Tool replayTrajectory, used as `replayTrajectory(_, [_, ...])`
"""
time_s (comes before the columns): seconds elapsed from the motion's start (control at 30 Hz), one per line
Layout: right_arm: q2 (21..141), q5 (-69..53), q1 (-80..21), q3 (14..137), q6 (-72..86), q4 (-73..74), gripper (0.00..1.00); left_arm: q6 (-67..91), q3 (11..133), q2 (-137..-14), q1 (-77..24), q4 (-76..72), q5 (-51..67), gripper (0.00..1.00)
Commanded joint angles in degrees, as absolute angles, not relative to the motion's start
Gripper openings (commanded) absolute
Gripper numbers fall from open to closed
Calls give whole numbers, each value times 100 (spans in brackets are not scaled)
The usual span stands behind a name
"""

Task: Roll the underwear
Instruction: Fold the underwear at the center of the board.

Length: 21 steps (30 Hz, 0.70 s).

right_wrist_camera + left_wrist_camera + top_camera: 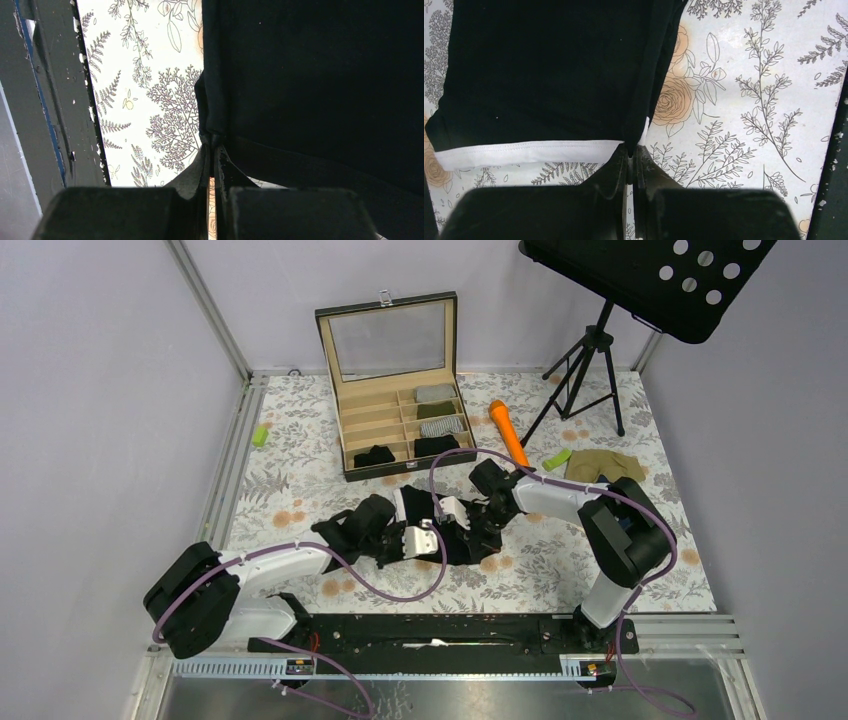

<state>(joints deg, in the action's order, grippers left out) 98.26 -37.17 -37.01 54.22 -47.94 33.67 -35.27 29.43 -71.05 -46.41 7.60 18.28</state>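
The underwear (539, 75), a dark, near-black pair with a white trim band, lies flat on the flowered table cover (749, 75) between the two tools, which face each other across it.

The left gripper (631, 151) has its fingers pressed together on a raised fold at the cloth's edge, just where the white trim ends. The rest of the cloth spreads ahead of it and to its left, with bare cover to its right.

The right gripper (212, 144) is likewise clamped on a bunched edge of the same cloth, which fills the space ahead of it and to its right. On its left is a strip of bare cover and then a dark metal rail (50, 110).

From above, both wrists crowd over the cloth and hide most of it.

Off the left gripper's left side, well apart, stands an open compartment box (400, 390) with small rolled pieces in several cells.

Behind the right gripper, past its wrist, lie an orange stick (508, 432), a light-green cylinder (557, 459) and an olive-tan pair (603, 466), none touching the held cloth. A music stand (590, 350) stands farther back.
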Motion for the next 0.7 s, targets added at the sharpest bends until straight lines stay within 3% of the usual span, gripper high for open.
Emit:
replayTrajectory(0.0, [9934,-3675,-3736,5613,-4714,3545,0,-3603,3134,-7039,-4658,789,2210,0])
replayTrajectory(0.13, [9813,-3772,-3740,5710,-4646,3653,0,-3503,3208,-7065,-4657,911,2308,1])
replayTrajectory(0.27, [9866,-3788,-3736,5679,-4634,3649,0,-3546,3198,-7073,-4667,862,2345,26])
replayTrajectory(0.37, [9920,-3788,-3743,5670,-4634,3632,0,-3622,3220,-7111,-4699,861,2397,32])
replayTrajectory(0.6, [9950,-3777,-3739,5702,-4608,3571,0,-3460,3234,-7291,-4820,423,2041,34])
replayTrajectory(0.67, [9942,-3772,-3744,5681,-4605,3574,0,-3457,3242,-7327,-4849,380,2052,24])
